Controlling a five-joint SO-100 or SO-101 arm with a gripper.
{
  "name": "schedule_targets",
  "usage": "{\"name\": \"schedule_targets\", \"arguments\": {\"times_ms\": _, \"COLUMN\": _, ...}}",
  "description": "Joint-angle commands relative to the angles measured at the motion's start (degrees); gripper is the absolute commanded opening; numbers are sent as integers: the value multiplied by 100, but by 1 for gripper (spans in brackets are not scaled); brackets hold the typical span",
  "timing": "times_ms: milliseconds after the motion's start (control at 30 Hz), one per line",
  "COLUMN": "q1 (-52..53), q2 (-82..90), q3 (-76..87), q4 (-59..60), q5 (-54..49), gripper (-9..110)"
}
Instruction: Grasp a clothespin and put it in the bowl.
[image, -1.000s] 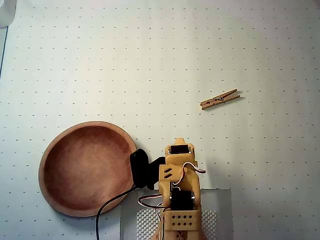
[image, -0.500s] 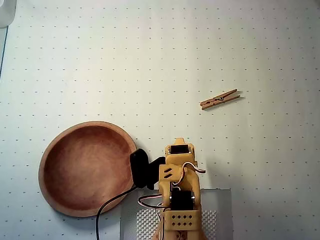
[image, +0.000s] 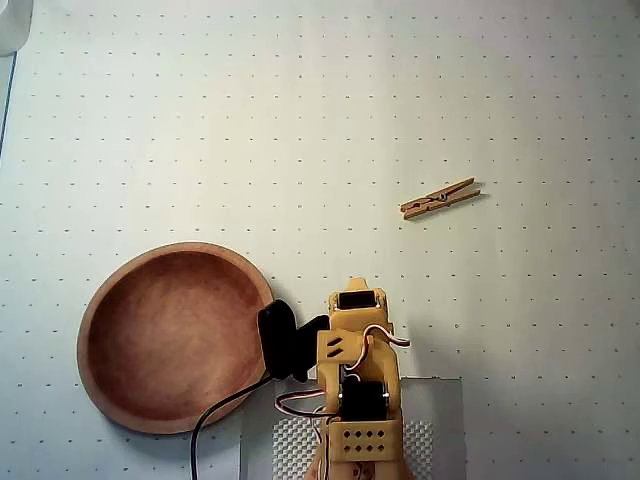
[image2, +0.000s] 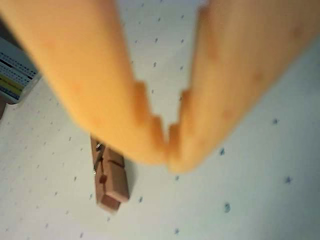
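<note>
Wrist view puts your two orange fingers large and blurred across the frame, tips together and clamped on nothing. Behind and below the left one you can see the clothespin flat on the dotted worktop, apart from the tips. From overhead, the arm sits folded at the bottom centre, its black camera just beside the bowl's rim. Against half a second ago, you will find the arm has barely shifted, its top edge a touch lower in the frame. The clothespin lies where it did, tilted, well apart from the arm up to the right. The bowl sits lower left, holding nothing, unmoved.
</note>
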Motion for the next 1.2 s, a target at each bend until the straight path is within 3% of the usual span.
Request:
{"name": "schedule_targets", "arguments": {"times_ms": 0, "q1": -70, "q2": 35, "q3": -861, "q4": 158, "q5": -545, "gripper": -3}}
{"name": "schedule_targets", "arguments": {"times_ms": 300, "q1": -26, "q2": -527, "q3": -2812, "q4": 756, "q5": -1679, "gripper": -3}}
{"name": "schedule_targets", "arguments": {"times_ms": 500, "q1": 0, "q2": -2892, "q3": -4904, "q4": 1063, "q5": -2839, "gripper": -3}}
{"name": "schedule_targets", "arguments": {"times_ms": 733, "q1": 0, "q2": -5730, "q3": -7400, "q4": 2514, "q5": -4298, "gripper": -3}}
{"name": "schedule_targets", "arguments": {"times_ms": 1167, "q1": -62, "q2": -8859, "q3": -10362, "q4": 3867, "q5": -4799, "gripper": -3}}
